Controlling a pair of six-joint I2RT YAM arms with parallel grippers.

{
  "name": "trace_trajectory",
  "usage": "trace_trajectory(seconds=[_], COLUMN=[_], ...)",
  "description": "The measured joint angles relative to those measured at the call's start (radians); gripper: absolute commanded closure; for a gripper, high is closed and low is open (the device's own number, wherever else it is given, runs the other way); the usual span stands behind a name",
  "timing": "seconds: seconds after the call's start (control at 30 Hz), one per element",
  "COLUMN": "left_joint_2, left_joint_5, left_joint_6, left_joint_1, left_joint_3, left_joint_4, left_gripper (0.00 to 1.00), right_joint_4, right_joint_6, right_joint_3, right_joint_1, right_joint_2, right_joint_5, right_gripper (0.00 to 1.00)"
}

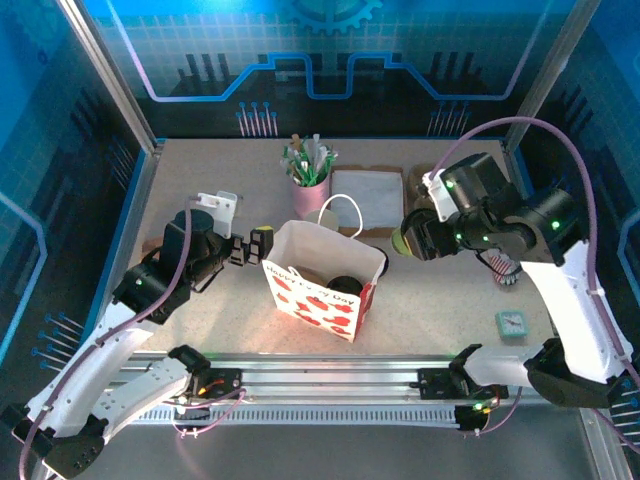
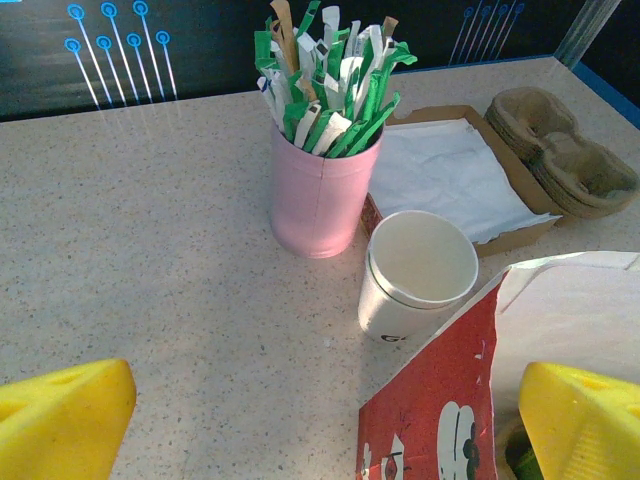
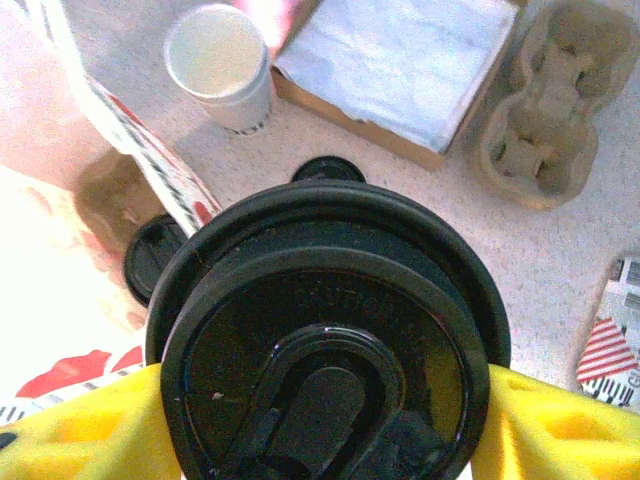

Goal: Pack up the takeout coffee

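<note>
Two claws stood on either side of the paper bag (image 1: pixel 318 285), whose red-printed front faced the near edge and whose mouth gaped upward. The left claw (image 1: pixel 250 245) hung just beside the bag's left edge with its yellow fingers (image 2: pixel 62 418) spread wide and nothing between them. The right claw (image 1: pixel 405 240) hovered by the bag's right rim, its fingers closing around a cup with a black lid (image 3: pixel 325 330).

The white paper cup (image 2: pixel 418 270) stood upright and uncovered on the tabletop (image 2: pixel 140 250), hemmed in by the pink cup (image 2: pixel 318 195) of green-and-white sticks, the corner of the napkin tray (image 2: pixel 445 170) and the bag's far edge. Whether it touched the bag could not be told.

Left of the pink cup the tabletop lay broad and bare up to the back wall. Pulp cup carriers (image 2: pixel 565 150) sat beyond the tray near the right edge. Another black lid (image 3: pixel 325 168) lay on the tabletop, near the tray's front edge.
</note>
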Motion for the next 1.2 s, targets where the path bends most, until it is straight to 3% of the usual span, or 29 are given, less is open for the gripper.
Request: trace_trajectory(seconds=[0.43,0.7,0.9,1.2], left_joint_2=[0.000,0.000,0.000,-0.013], left_joint_5=[0.000,0.000,0.000,-0.009], left_joint_6=[0.000,0.000,0.000,0.000], left_joint_1=[0.001,0.006,0.010,0.014], left_joint_3=[0.000,-0.005,-0.005,-0.019], left_joint_4=[0.000,0.000,0.000,0.009], left_gripper=[0.01,0.01,0.01,0.01], right_joint_4=[0.006,0.069,0.109,0.085], right_joint_6=[-0.007,-0.007,-0.014,-0.037], right_joint_3=[0.204,0.204,0.204,0.335], right_joint_1=[0.093,0.249,0.356,0.363], right_joint_2=[0.016,0.042,0.133,0.372], right_joint_5=[-0.077,-0.112,-0.108,-0.079], right_gripper=[0.39,0.41,0.41,0.42])
